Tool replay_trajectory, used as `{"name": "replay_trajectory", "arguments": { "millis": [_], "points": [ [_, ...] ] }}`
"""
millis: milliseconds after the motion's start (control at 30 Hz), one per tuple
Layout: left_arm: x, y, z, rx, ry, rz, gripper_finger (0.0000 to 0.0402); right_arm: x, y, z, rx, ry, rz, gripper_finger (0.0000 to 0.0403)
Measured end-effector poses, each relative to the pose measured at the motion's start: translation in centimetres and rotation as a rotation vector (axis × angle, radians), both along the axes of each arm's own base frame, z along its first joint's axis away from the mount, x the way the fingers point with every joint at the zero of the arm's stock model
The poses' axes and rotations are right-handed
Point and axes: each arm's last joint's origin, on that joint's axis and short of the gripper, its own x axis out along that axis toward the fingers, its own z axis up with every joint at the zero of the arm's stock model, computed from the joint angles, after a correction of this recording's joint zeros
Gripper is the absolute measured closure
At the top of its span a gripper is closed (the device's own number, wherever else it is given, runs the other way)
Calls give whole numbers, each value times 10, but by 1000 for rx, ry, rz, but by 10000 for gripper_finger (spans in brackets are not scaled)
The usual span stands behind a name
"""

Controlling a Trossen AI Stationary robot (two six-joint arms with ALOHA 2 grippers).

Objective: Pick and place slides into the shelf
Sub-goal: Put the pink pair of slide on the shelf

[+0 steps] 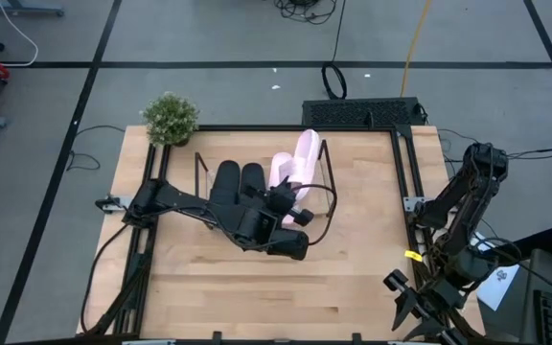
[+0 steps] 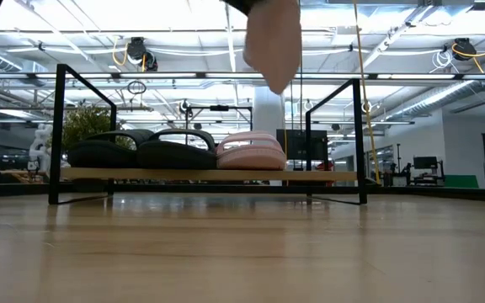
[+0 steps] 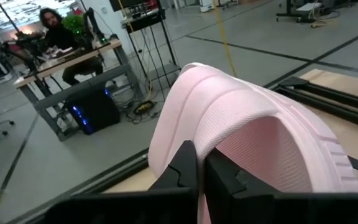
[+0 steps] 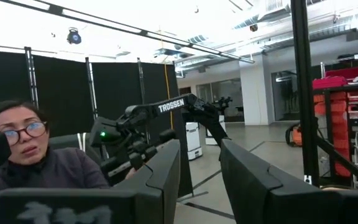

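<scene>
The shelf, black wire on a wooden base, stands at the table's far middle. On its base lie two black slides and one pink slide. My left gripper is shut on a second pink slide, which hangs high above the shelf's right part. My right gripper waits at the table's near right corner, open, with nothing between its fingers. My left gripper pinches the edge of the pink slide's wide strap between its two fingers, which come in roughly level from the table's left. The slide is lifted clear of table and shelf, tilted, and one end hangs lowest.
A small potted plant stands at the table's far left corner, just left of the shelf. A black grille-like block sits past the far edge. The shelf's right end has free room beside the pink slide. People sit beyond the table.
</scene>
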Motion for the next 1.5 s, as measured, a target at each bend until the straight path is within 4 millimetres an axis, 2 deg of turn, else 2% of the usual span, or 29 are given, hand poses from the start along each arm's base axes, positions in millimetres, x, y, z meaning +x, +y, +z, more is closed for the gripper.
{"name": "replay_trajectory", "arguments": {
  "millis": [267,500,700,933,1333,1500],
  "points": [
    [20,8,-34,23,-34,-14,402,0,0,-1,-7,3,0,296],
    [19,8,-54,17,-48,-10,401,0,0,-1,-6,4,0,296],
    [21,8,-53,9,-76,-10,401,1,0,-1,-3,13,-27,296],
    [32,5,-66,30,-29,-42,401,1,-1,-1,-4,23,-49,296],
    [30,-8,-65,197,86,5,402,2,0,-3,-12,36,-45,296],
    [34,1,-66,165,111,-22,402,2,0,-3,-9,37,-45,296]
  ]
}}
